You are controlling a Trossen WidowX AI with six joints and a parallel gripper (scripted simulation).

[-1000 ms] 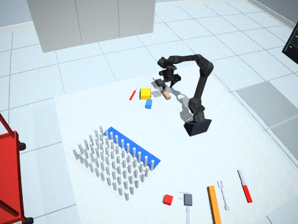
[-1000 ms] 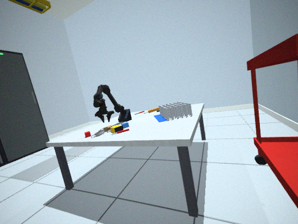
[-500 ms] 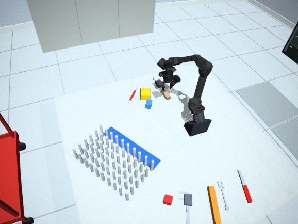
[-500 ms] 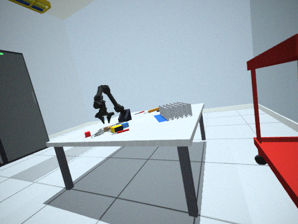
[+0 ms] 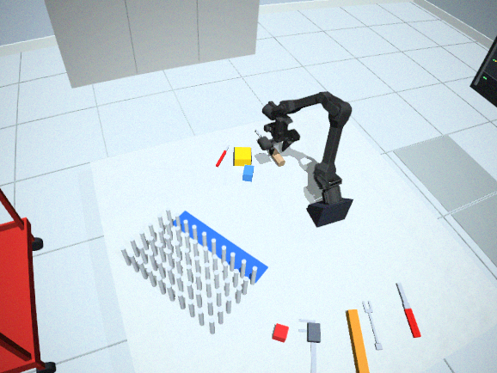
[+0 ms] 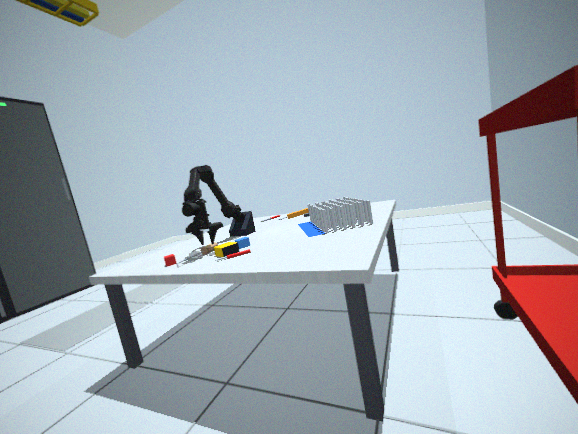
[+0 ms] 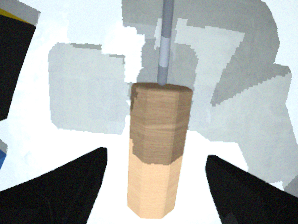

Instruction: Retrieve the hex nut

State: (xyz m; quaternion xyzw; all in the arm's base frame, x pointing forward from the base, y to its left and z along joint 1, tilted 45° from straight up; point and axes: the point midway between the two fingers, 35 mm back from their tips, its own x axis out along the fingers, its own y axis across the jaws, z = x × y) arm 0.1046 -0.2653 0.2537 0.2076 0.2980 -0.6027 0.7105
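Observation:
A tool with a wooden handle (image 5: pixel 279 160) (image 6: pixel 207 249) (image 7: pixel 154 190) lies on the table; its thin grey shaft (image 7: pixel 164 50) runs away from the handle at the top of the wrist view. My gripper (image 5: pixel 279 151) (image 6: pixel 207 243) (image 7: pixel 157 159) is open, partly narrowed, with one finger on each side of the handle and a gap on both sides. The metal spacers (image 5: pixel 211 327) (image 6: pixel 340 215) stand upright in rows. The blue taped strip (image 5: pixel 228 243) (image 6: pixel 310 229) lies along their arm-facing side. The hex nut cannot be made out.
A yellow-and-black block (image 5: pixel 242 155) (image 6: pixel 226 249), a blue block (image 5: pixel 248 173) (image 6: pixel 243 242) and a red-handled tool (image 5: pixel 221 158) lie near the wooden handle. A red block (image 5: pixel 280 333), an orange bar (image 5: pixel 358 341), a forked tool (image 5: pixel 373 327) and another red-handled tool (image 5: pixel 413 322) lie beyond the field.

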